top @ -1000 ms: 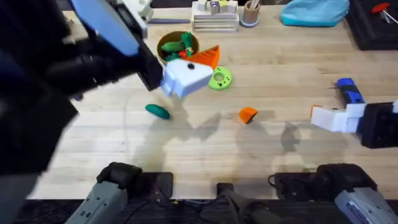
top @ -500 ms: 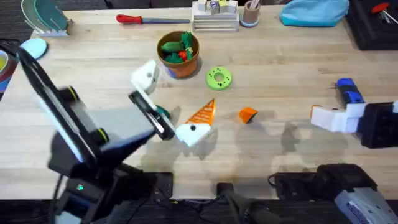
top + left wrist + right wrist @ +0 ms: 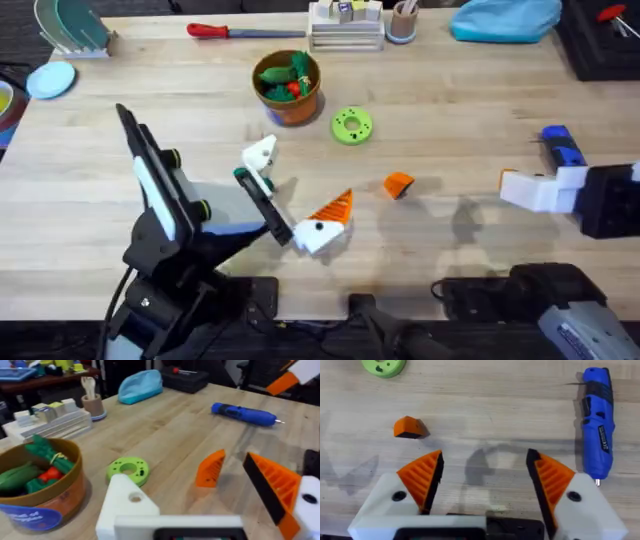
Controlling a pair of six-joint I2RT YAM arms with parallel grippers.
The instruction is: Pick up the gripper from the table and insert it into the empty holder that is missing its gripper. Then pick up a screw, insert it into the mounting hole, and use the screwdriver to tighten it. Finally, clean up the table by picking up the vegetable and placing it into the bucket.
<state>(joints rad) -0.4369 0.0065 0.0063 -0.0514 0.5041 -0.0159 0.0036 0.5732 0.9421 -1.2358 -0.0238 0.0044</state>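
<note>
Step one is pending: the wedge (image 3: 398,184) lies loose. Both grippers, left (image 3: 290,190) and right (image 3: 482,480), gape empty; the right should descend on it.

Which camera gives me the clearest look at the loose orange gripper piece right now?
The left wrist view: the gripper stands close, ribbed face visible, beside the green disc. Overhead shows it small, mid-table. The right wrist view shows it from above, farther off.

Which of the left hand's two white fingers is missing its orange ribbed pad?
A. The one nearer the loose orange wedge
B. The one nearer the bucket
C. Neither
B: on the left hand, the white finger nearer the bucket is bare, while the other carries an orange pad.
</note>
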